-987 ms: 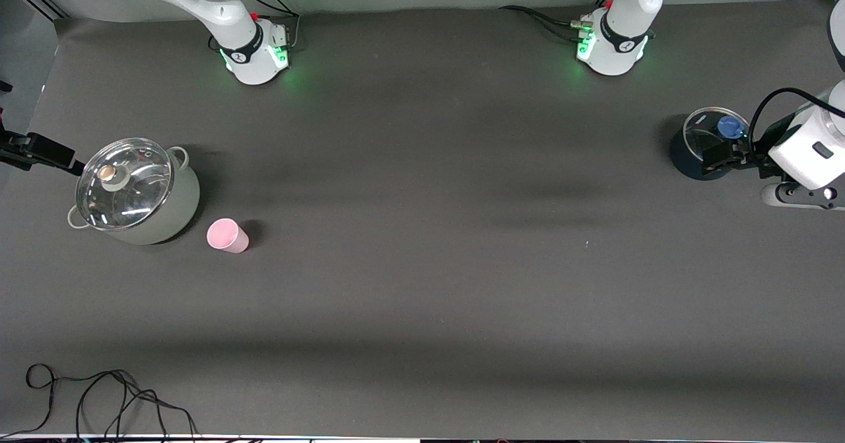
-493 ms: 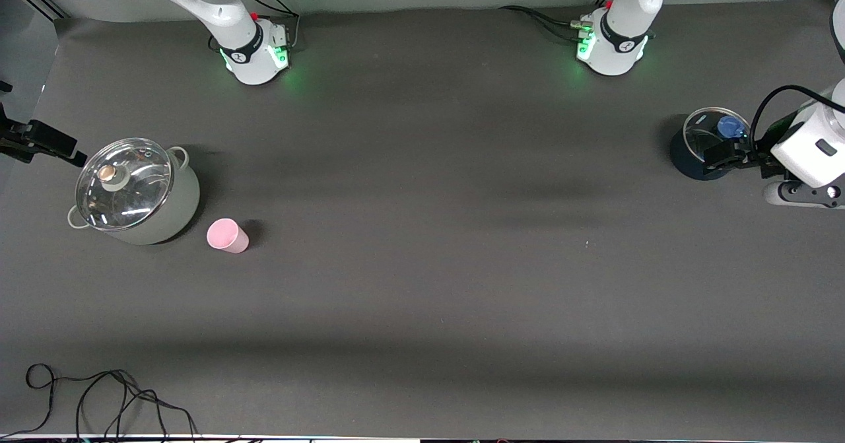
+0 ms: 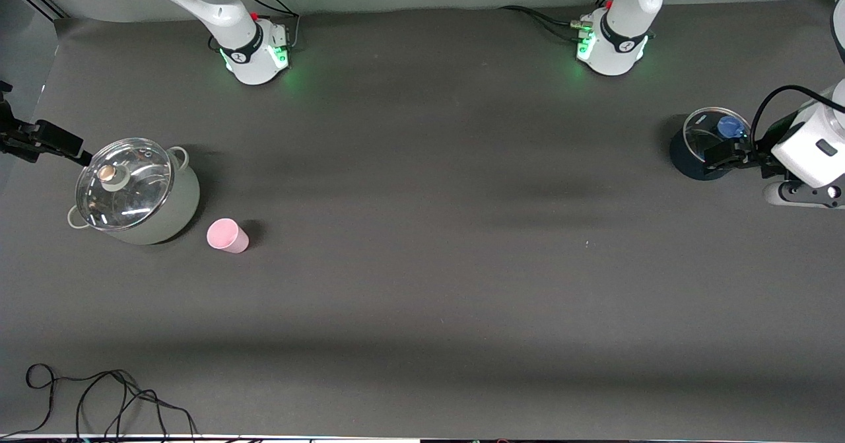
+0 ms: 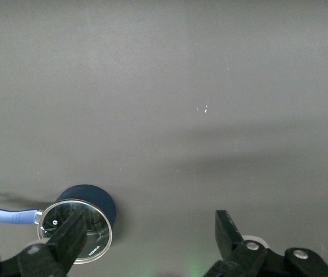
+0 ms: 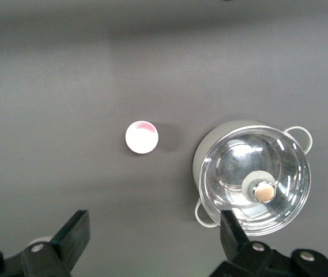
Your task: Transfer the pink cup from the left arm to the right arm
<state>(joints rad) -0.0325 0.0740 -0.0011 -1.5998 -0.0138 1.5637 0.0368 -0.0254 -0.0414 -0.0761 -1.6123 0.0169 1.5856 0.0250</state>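
The pink cup [image 3: 228, 235] stands upright on the dark table, beside the grey lidded pot [image 3: 173, 205] and a little nearer to the front camera; it also shows from above as the pink cup [image 5: 142, 137]. My right gripper [image 3: 49, 142] hangs high at the right arm's end of the table, just off the pot. In its wrist view the right gripper [image 5: 152, 231] is open and empty. My left gripper [image 3: 723, 154] hovers over a small dark blue pot [image 3: 683, 158] at the left arm's end. In its own view the left gripper [image 4: 149, 231] is open and holds nothing.
The grey pot [image 5: 210, 147] carries a glass lid [image 5: 255, 184] with a knob. The dark blue pot [image 4: 91, 196] has a glass lid and a blue handle [image 4: 5, 214]. A black cable [image 3: 99, 397] lies coiled near the front edge at the right arm's end.
The right gripper has shifted slightly beside the grey pot. The left gripper has barely moved. The cup has stayed where it was.
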